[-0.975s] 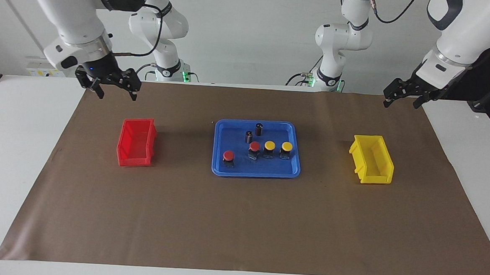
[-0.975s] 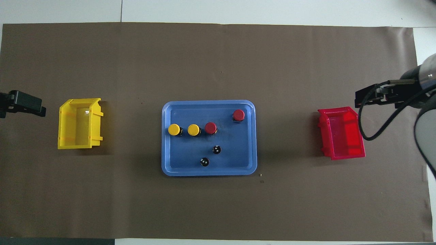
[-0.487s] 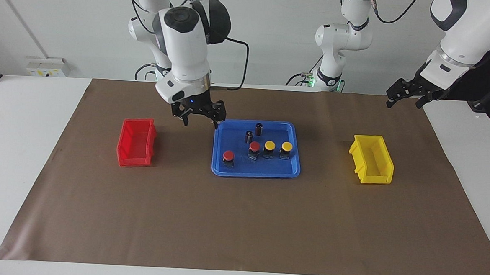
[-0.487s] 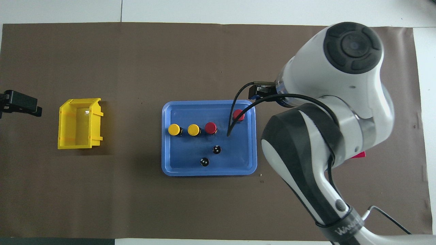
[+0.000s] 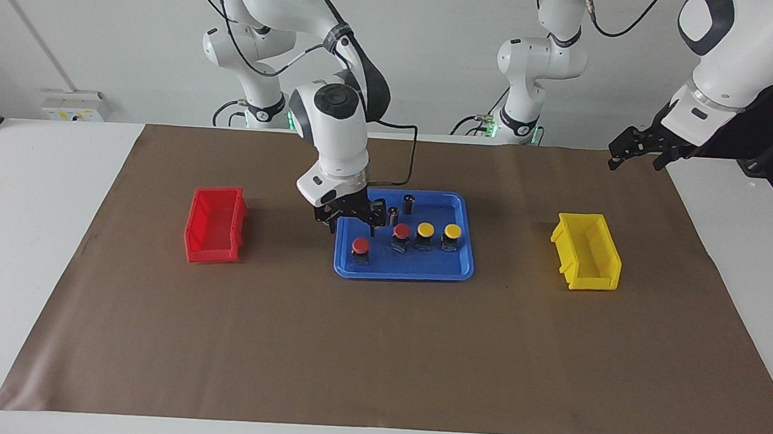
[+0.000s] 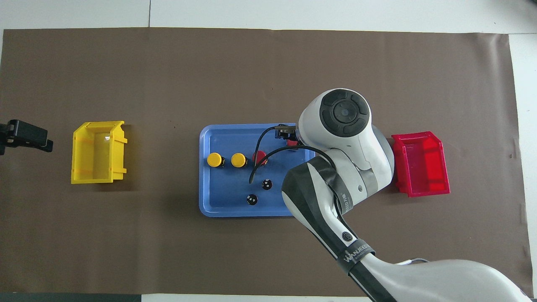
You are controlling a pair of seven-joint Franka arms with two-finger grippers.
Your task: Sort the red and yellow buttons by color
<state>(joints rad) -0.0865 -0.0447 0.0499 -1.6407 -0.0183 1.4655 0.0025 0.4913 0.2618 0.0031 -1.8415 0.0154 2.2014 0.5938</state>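
We see the right gripper (image 5: 351, 223) hanging just above the blue tray (image 5: 402, 269), over the red button (image 5: 360, 245) at the tray's right-arm end; its fingers stand apart, nothing between them. On the right arm's forearm we read "WANJEED" or close to it, the last letters being unclear (image 6: 355, 254).

Counts: two red buttons, two yellow, two dark cylinders, two bins, one tray. On the tray, going from the right arm's end: the lone red button, then a row of the second red button (image 5: 401, 231), a yellow button (image 5: 425, 229) and another yellow button (image 5: 452, 231). The two dark cylinders (image 5: 408, 203) stand on the tray nearer to the robots than that row.

The red bin (image 5: 215, 225) sits off the tray toward the right arm's end of the table, the yellow bin (image 5: 587, 252) toward the left arm's end.

The left gripper (image 5: 638, 148) waits up in the air past the yellow bin at the left arm's end, fingers wide, empty.

The overhead view hides most of the lone red button under the right arm and a little of the second one behind its cable; the facing view shows all four caps. Only the overhead view shows the writing.
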